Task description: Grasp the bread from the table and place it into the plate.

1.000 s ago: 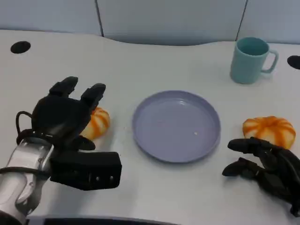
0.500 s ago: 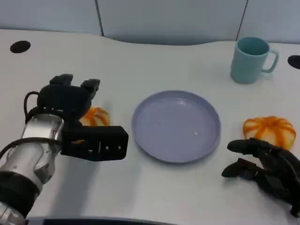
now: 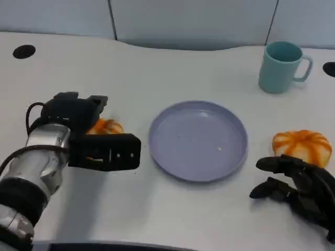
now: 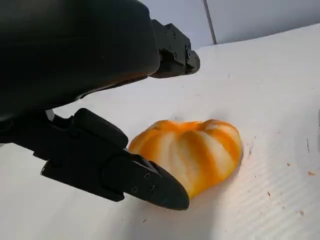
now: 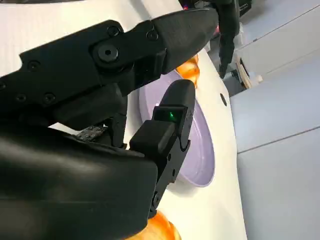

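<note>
My left hand [image 3: 73,117] sits over the bread [image 4: 192,150] left of the plate [image 3: 198,140], fingers apart around it but not clamped. The bread lies on the table [image 3: 157,68]. If I close now, I risk the lower finger shoving the bread sideways. My right hand [image 3: 298,185] rests empty with fingers loosely spread near a second bread [image 3: 302,145].

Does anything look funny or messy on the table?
Mostly no. The purple plate and teal mug stand upright and nothing is spilled. The left wrist view shows small crumbs on the table beside the bread. A second bread sits right of the plate.
</note>
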### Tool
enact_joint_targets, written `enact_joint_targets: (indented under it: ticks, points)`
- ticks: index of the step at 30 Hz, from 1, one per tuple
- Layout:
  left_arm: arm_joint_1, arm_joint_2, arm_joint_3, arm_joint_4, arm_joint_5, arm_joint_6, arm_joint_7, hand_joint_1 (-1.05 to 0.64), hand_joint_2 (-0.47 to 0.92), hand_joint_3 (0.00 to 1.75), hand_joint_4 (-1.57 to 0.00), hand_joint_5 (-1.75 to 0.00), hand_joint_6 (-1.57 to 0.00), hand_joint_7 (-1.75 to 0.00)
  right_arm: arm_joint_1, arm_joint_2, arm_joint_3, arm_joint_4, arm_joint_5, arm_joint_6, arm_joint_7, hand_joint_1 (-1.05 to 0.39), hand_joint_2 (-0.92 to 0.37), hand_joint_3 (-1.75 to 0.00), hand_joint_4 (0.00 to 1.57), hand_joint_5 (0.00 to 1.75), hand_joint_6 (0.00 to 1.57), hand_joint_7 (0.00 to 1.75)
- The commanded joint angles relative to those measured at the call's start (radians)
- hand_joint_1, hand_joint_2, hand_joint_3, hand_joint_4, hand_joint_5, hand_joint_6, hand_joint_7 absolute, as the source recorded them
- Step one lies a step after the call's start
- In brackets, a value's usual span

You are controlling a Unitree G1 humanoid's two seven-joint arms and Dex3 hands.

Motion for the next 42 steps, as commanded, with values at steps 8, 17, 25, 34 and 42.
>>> enact_joint_targets:
  ticks: [8, 17, 25, 34, 42]
  points:
    - [-0.162, -0.05, -0.043, 0.342, -0.053, -0.067, 0.046, -0.7, 0.76, 0.0, -0.07, -0.05, -0.2, -0.02, 0.027, -0.012, -0.007, 0.032, -0.009, 0.011, -0.003, -0.37, -0.92, -0.09, 0.65, 1.09, 0.85, 0.44]
    - [-0.19, -0.079, -0.063, 0.428, -0.06, -0.092, 0.07, -0.71, 0.76, 0.0, -0.04, -0.04, -0.18, 0.0, 0.027, -0.009, -0.008, 0.027, -0.006, 0.011, -0.007, -0.37, -0.92, -0.09, 0.64, 1.09, 0.86, 0.45]
    - [-0.195, -0.112, -0.07, 0.476, -0.081, -0.111, 0.119, -0.67, 0.72, 0.0, -0.07, -0.06, -0.2, -0.01, 0.025, -0.013, -0.004, 0.033, -0.014, 0.016, -0.015, -0.38, -0.92, -0.08, 0.65, 1.08, 0.86, 0.45]
    - [-0.209, -0.126, -0.09, 0.495, -0.071, -0.112, 0.123, -0.68, 0.72, 0.0, -0.06, -0.07, -0.21, -0.01, 0.026, -0.012, -0.005, 0.024, -0.011, 0.024, -0.016, -0.37, -0.92, -0.08, 0.65, 1.09, 0.86, 0.45]
    - [-0.216, -0.148, -0.114, 0.514, -0.069, -0.096, 0.137, -0.64, 0.73, 0.0, -0.09, -0.1, -0.24, -0.02, 0.024, -0.009, -0.008, 0.025, -0.005, 0.026, -0.011, -0.38, -0.92, -0.06, 0.65, 1.09, 0.87, 0.45]
